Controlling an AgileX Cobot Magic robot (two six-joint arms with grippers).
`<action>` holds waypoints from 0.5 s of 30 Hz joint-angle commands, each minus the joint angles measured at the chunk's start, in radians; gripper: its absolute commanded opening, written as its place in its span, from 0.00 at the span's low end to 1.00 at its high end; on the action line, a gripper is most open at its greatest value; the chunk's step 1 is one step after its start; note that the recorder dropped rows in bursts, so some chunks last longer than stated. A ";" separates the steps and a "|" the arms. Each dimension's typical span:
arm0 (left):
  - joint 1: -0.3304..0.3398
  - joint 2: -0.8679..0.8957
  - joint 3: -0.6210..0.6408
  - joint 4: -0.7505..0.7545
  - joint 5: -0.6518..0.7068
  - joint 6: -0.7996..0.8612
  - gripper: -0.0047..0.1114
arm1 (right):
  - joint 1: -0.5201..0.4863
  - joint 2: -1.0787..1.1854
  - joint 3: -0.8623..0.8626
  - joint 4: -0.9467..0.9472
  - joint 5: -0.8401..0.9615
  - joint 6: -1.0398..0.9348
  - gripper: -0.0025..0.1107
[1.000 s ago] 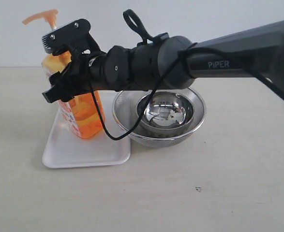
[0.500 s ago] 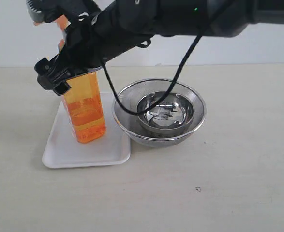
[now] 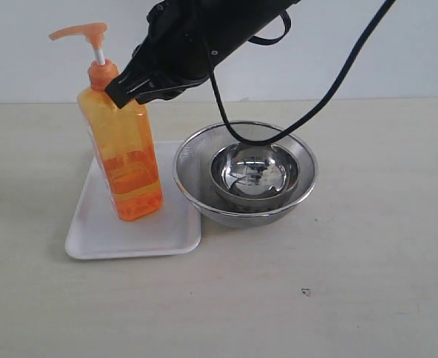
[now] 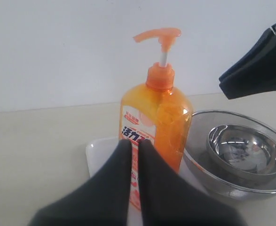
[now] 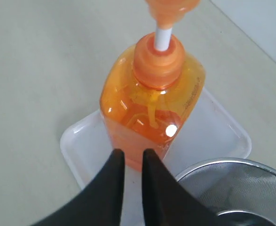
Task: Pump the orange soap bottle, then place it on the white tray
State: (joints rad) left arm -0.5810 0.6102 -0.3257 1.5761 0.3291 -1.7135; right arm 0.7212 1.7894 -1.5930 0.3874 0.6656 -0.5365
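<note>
Broadly, the pale surface [image 3: 353, 298] carries three things, and the white tray [image 3: 92, 240] is the one to measure from. The black right arm [image 3: 204, 37] comes in from high above the tray. The steel mesh strainer bowl [image 3: 196, 198] sits just beside the tray, its rim seeming to meet the tray's long edge, with a smaller polished steel bowl [image 3: 282, 168] nested inside it. The orange soap bottle [image 3: 125, 164] stands upright on the tray, roughly mid-tray. Its pump head [image 3: 80, 32] is raised on the white stem.

I judge the placing step to be as good as done, since the bottle rests on the tray with nothing holding it. Whether the pumping was carried out cannot be read from these views. The next move, I think, calls for the left arm to come in towards the bottle without toppling so tall and tippable a thing.

The right pincer [image 5: 133, 154] has its fingers drawn together to a narrow slit and grasps nothing. It hangs over the tray, close by the bottle's shoulder and below the collar, beside the bottle and not around it. The left pincer [image 4: 135, 141] is likewise clenched on nothing, well above table height, with the bottle's label just beyond its tips.
</note>
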 commanded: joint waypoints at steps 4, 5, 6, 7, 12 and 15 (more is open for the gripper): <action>0.003 0.026 0.000 0.090 0.017 -0.064 0.08 | -0.005 -0.012 -0.004 0.014 -0.012 0.009 0.08; 0.003 0.045 -0.002 0.132 0.025 -0.112 0.08 | -0.005 -0.012 -0.004 0.014 -0.012 0.007 0.08; 0.003 0.070 -0.004 0.168 0.036 -0.168 0.08 | -0.005 -0.012 -0.004 0.014 -0.012 0.004 0.08; 0.003 0.100 -0.009 0.168 0.050 -0.213 0.08 | -0.005 -0.012 -0.004 0.007 -0.012 0.004 0.08; 0.003 0.300 -0.074 0.168 0.149 -0.229 0.08 | -0.005 -0.010 -0.004 -0.063 -0.029 -0.011 0.08; 0.003 0.439 -0.139 0.168 0.154 -0.196 0.08 | -0.005 -0.003 -0.004 -0.100 -0.050 -0.011 0.08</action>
State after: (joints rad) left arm -0.5810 0.9417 -0.4102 1.7326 0.4622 -1.9217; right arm 0.7212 1.7894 -1.5930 0.3250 0.6416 -0.5402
